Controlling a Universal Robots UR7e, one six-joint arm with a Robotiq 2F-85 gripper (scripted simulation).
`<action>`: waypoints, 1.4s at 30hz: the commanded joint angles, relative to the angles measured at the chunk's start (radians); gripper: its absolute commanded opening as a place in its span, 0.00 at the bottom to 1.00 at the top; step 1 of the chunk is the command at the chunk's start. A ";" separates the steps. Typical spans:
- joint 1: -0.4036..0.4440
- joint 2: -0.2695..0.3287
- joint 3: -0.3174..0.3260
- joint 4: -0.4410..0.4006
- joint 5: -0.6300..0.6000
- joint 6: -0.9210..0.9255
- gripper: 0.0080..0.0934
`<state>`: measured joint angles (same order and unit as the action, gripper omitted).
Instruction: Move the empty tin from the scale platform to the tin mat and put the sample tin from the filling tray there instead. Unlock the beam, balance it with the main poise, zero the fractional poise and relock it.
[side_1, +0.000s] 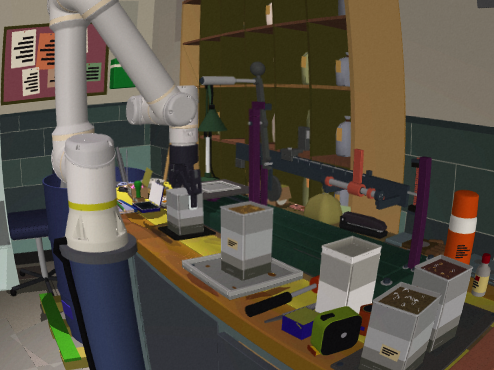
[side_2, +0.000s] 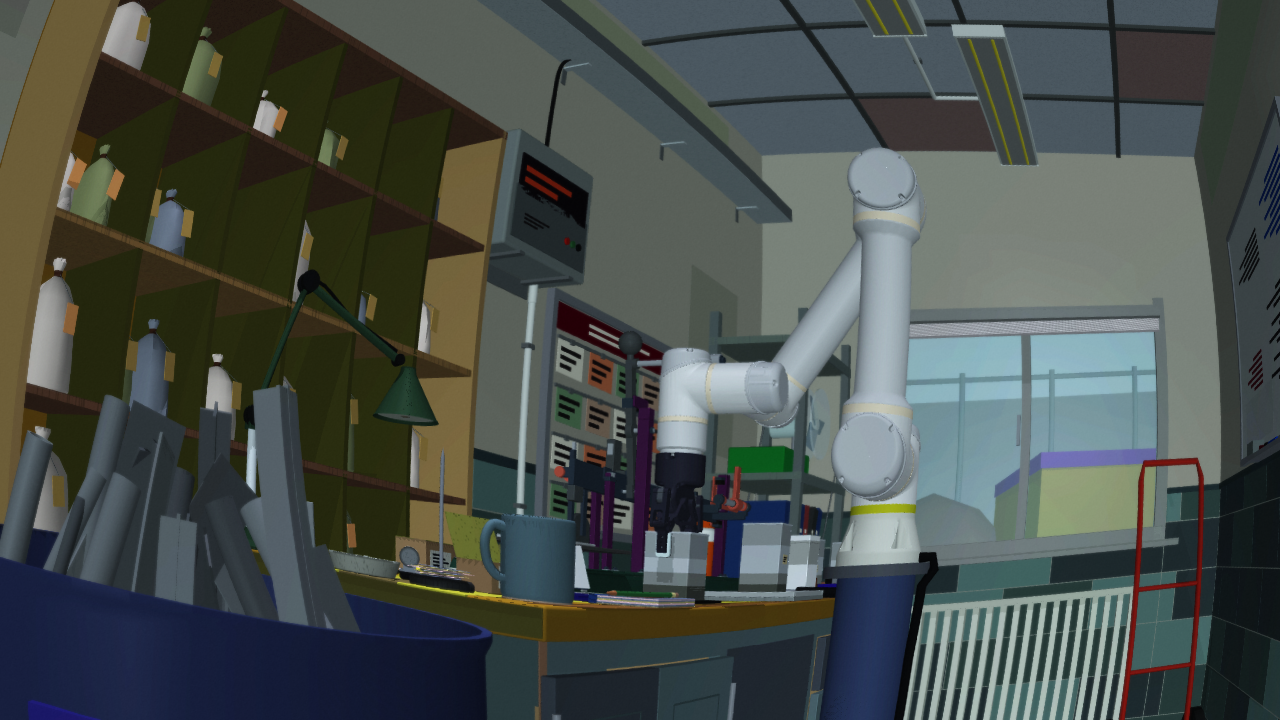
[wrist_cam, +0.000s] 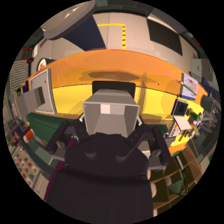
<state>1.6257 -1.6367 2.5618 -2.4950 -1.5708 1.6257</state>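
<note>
My gripper (side_1: 186, 196) is open and holds nothing, its fingers still straddling the rim of the empty tin (side_1: 185, 212), which stands upright on the black tin mat (side_1: 184, 233) near the bench's left end. In the wrist camera the gripper (wrist_cam: 110, 127) frames the tin (wrist_cam: 111, 115), whose inside looks empty. A tin filled with brown sample (side_1: 246, 237) stands upright on the grey filling tray (side_1: 242, 274) to the right. Behind it the dark beam (side_1: 320, 172) runs between purple posts, carrying an orange poise (side_1: 356, 182).
The bench's front edge (side_1: 200, 295) runs just in front of the mat. A white open tin (side_1: 348, 274), two more filled tins (side_1: 406, 320), a tape measure (side_1: 336, 330) and a black-handled tool (side_1: 275, 301) crowd the right end. A desk lamp (side_1: 212, 120) stands behind the gripper.
</note>
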 joint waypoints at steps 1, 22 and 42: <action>0.000 0.000 0.000 0.000 0.000 0.000 1.00; 0.000 -0.163 -0.081 0.241 0.000 0.000 1.00; 0.000 -0.173 -0.088 0.259 0.000 0.000 1.00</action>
<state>1.6257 -1.8096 2.4746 -2.2355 -1.5708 1.6257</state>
